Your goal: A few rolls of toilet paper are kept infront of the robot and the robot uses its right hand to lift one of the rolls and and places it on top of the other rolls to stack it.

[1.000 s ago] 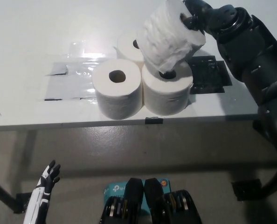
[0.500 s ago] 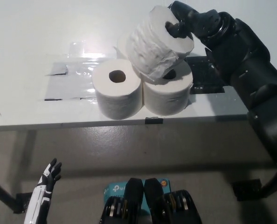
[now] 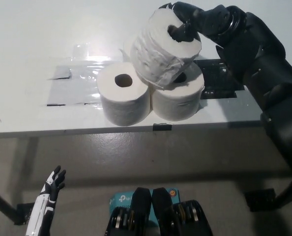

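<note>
My black right hand is open at a white toilet roll, a finger hooked in its core. The held roll is tilted and sits low over the rolls on the white table, overlapping the front right roll and covering most of a back roll. Whether it touches them I cannot tell. A front left roll stands upright beside them, core hole up. My white left hand hangs low at the lower left, below the table, fingers apart and empty.
A clear plastic sheet lies on the table left of the rolls. A black patterned mat lies to their right, under my right arm. The table's front edge runs just before the rolls. A blue box is on the floor.
My right hand has carried the held roll leftward and slightly down, from above the front right roll toward the middle of the group. The left hand has barely moved.
</note>
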Controlling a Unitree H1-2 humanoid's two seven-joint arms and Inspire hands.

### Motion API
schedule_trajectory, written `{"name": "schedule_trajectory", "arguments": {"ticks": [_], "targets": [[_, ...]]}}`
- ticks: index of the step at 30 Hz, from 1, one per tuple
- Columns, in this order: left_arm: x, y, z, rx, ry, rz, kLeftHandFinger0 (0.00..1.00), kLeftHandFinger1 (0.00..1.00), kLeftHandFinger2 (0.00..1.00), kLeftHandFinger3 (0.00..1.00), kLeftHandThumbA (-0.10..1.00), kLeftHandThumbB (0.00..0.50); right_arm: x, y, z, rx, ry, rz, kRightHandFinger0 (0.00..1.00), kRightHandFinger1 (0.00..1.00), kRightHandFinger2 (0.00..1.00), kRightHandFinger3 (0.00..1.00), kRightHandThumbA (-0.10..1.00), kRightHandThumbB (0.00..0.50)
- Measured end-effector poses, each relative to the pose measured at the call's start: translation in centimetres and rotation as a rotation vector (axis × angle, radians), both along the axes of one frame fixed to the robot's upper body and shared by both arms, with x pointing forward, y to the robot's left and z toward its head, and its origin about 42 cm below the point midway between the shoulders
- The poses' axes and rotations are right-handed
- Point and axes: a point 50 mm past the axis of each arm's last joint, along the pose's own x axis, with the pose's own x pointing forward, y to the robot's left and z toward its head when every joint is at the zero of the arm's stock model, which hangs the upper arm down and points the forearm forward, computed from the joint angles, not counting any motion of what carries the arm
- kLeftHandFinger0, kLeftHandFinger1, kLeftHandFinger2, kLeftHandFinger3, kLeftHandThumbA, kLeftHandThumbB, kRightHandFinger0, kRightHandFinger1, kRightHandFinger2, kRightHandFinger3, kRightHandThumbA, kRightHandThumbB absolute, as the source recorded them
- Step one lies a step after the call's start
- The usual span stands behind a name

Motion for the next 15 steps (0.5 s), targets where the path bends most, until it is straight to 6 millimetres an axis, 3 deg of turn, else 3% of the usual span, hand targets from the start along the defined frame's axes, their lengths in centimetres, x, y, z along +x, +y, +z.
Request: {"name": "schedule_trajectory", "arguments": {"ticks": [2, 6, 10, 15], "targets": [[0.0, 0.0, 0.0, 0.002, 0.0, 0.0, 1.0, 1.0, 1.0, 1.0, 1.0, 0.205, 0.0, 0.2, 0.5, -0.015, 0.0, 0.006, 1.0, 1.0, 1.0, 1.0, 0.7, 0.435], [0.0, 0.0, 0.0, 0.003, 0.0, -0.001, 1.0, 1.0, 1.0, 1.0, 1.0, 0.211, 0.0, 0.4, 1.7, -0.029, 0.016, 0.016, 1.0, 1.0, 1.0, 1.0, 0.76, 0.451], [0.0, 0.0, 0.0, 0.003, 0.001, -0.002, 1.0, 1.0, 1.0, 1.0, 1.0, 0.211, 0.0, 0.8, 3.8, -0.039, 0.006, 0.031, 1.0, 1.0, 1.0, 1.0, 0.73, 0.397], [0.1, -0.1, 0.1, 0.004, -0.002, -0.006, 1.0, 1.0, 1.0, 1.0, 1.0, 0.225, -0.1, 1.5, 6.6, -0.051, -0.015, 0.055, 1.0, 1.0, 1.0, 1.0, 0.75, 0.427]]}}
